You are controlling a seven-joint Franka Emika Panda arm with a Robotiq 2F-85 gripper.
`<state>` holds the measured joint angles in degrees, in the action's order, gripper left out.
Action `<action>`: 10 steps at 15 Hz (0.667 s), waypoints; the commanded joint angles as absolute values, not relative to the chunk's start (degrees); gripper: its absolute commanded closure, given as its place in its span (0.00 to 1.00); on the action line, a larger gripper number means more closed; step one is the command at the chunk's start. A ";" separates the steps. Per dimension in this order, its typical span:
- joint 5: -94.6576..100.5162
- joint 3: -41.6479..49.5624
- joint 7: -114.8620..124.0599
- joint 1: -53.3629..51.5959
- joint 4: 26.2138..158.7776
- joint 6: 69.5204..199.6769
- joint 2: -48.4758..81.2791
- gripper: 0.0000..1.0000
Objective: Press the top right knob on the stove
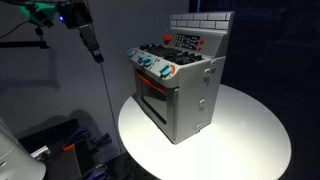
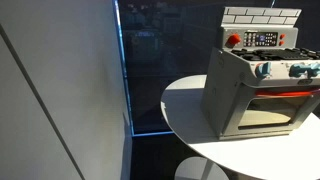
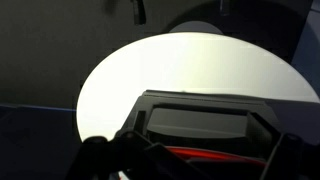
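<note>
The stove (image 1: 185, 90) is a small grey toy oven standing on a round white table (image 1: 250, 140). It has a brick-pattern back wall, black burners, a windowed door, and teal knobs (image 1: 152, 66) along its front panel. A red knob (image 1: 167, 41) sits on top by the back wall. It also shows in an exterior view (image 2: 255, 90). My gripper (image 1: 93, 45) hangs high at the upper left, well away from the stove. In the wrist view the stove's dark door window (image 3: 195, 125) fills the bottom, and my gripper (image 3: 195, 168) looks open and empty.
The table stands on a pedestal (image 2: 205, 170) in a dark room. A light wall panel (image 2: 60, 100) is beside it. A thin seam runs down the wall. Dark equipment (image 1: 70, 145) lies on the floor near the table.
</note>
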<state>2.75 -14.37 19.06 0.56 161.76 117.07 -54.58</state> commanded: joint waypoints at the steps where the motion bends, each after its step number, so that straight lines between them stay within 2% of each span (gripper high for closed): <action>1: 3.18 -13.94 19.37 0.12 161.94 116.90 -54.32 0.00; 10: 3.27 -13.67 19.40 0.52 161.06 116.74 -53.39 0.00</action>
